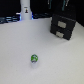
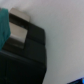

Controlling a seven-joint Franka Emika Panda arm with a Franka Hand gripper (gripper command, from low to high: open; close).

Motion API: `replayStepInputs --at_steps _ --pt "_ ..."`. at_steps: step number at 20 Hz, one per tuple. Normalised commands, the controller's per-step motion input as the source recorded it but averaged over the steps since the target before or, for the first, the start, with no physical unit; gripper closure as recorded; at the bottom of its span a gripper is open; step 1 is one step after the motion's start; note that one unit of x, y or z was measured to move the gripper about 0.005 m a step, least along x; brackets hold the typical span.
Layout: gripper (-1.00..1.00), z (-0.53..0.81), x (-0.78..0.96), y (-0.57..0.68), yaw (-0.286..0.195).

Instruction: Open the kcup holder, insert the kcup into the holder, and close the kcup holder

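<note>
The kcup holder [image 1: 64, 26] is a black boxy unit with pale rectangular marks on its front, standing on the white table at the exterior view's upper right. Its drawer looks shut. The kcup [image 1: 34, 58], a tiny pod with a green top, sits alone on the table nearer the front, well apart from the holder. In the wrist view the holder's black body [image 2: 22, 57] fills the left and lower part of the frame close up, with one pale mark [image 2: 19, 31] on it. A teal piece [image 2: 4, 25] at that frame's edge may be a finger. I can make out the gripper's fingertips at the top edge of the exterior view, just above the holder.
A tall white bottle-shaped object [image 1: 25, 10] with a blue glow stands at the back on the exterior view's left. The white table [image 1: 20, 50] spreads between the kcup and the holder. The background behind the table is dark.
</note>
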Motion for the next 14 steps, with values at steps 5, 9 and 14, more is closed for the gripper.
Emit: replayStepInputs --at_steps 5,9,14 --pt "-1.0 -0.23 -0.13 0.61 -0.153" --pt "-1.0 -0.3 -0.03 0.55 -0.128" --pt "-1.0 -0.33 -0.07 0.5 -0.108"
